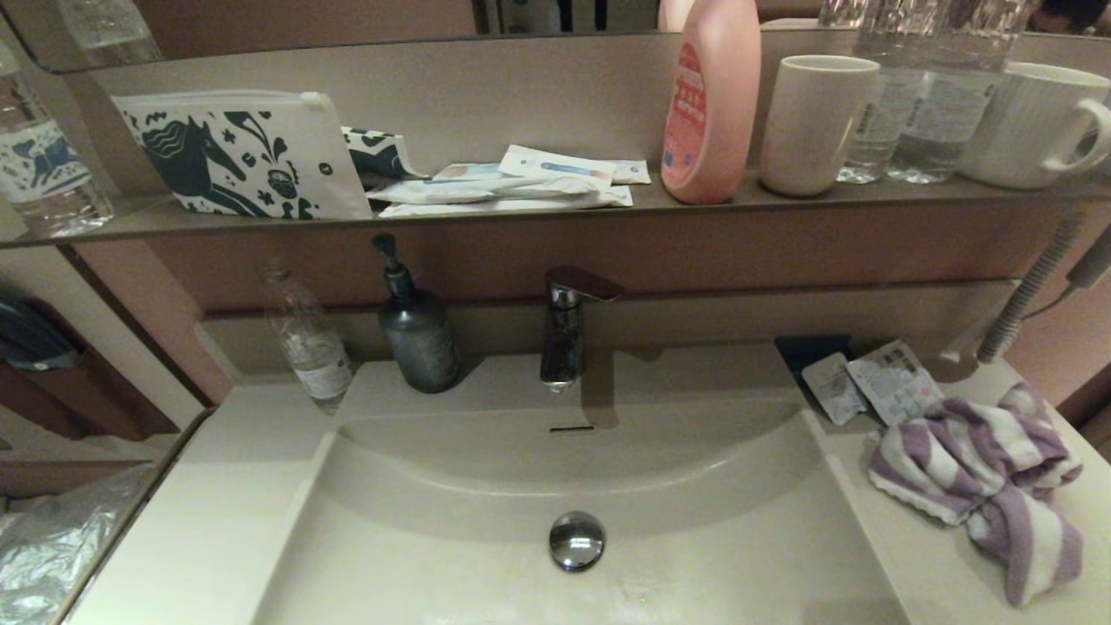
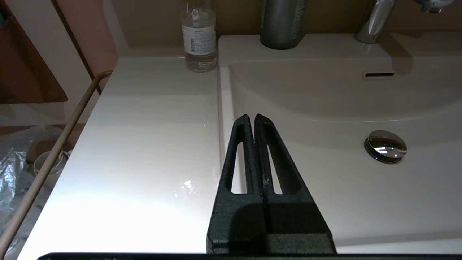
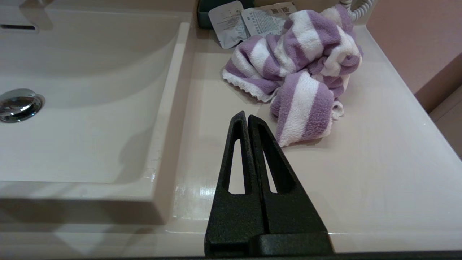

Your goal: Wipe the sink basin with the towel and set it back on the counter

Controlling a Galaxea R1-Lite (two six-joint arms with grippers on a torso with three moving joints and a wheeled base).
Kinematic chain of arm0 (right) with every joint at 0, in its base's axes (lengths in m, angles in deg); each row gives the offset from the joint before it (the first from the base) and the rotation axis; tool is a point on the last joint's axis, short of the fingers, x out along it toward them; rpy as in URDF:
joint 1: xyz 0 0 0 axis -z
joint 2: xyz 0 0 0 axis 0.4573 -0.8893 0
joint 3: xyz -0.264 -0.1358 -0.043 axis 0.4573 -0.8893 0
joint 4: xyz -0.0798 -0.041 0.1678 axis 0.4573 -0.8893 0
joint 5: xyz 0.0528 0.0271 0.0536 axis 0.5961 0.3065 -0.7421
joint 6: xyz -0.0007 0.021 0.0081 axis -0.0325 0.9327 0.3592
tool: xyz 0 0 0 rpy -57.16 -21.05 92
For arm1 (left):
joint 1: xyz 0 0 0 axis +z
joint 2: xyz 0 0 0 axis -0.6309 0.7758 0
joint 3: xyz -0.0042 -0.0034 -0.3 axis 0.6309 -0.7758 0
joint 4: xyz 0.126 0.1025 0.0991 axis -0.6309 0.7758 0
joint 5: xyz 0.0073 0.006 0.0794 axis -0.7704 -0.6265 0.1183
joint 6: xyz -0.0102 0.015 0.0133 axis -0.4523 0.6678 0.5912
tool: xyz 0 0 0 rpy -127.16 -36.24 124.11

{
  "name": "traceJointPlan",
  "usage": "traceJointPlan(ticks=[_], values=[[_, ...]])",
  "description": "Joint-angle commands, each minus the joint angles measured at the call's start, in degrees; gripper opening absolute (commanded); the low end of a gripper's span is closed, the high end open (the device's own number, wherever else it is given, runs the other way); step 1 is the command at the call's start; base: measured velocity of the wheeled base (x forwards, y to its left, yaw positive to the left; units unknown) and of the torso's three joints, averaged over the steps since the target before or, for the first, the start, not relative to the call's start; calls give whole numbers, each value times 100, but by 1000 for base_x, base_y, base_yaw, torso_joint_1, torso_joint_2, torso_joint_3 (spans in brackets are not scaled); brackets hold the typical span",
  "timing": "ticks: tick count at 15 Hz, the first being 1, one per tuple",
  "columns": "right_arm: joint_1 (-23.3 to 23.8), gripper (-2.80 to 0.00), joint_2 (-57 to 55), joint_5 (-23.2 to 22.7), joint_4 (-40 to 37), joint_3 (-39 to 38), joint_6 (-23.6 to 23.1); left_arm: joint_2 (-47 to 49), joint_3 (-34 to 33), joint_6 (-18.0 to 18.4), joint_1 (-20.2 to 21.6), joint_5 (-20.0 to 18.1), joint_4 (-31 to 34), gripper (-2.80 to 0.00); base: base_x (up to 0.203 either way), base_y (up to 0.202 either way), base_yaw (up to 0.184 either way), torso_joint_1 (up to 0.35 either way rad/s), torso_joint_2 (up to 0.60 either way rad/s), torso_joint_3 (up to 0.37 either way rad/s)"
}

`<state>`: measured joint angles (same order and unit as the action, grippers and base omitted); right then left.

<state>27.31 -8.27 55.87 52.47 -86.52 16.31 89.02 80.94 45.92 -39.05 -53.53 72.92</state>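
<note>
The purple and white striped towel lies crumpled on the counter to the right of the sink basin. A round chrome drain plug sits in the basin's middle, and the slot overflow is in its curved back wall. My right gripper is shut and holds nothing, above the counter's front, short of the towel. My left gripper is shut and holds nothing, over the basin's left rim. Neither gripper shows in the head view.
A chrome tap, a dark pump bottle and a clear bottle stand behind the basin. Sachets lie behind the towel. The dark shelf holds a horse-print pouch, a pink bottle and mugs.
</note>
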Motion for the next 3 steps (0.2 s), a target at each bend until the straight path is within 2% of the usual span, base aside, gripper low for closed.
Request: traceJointPlan(ticks=[1, 3], values=[[-1, -280, 2, 3, 3, 0, 8, 4, 0, 2, 1, 6, -3, -280, 0, 0, 0, 0, 0, 0], [-1, -280, 2, -3, 3, 0, 17, 4, 0, 2, 1, 3, -3, -280, 0, 0, 0, 0, 0, 0]])
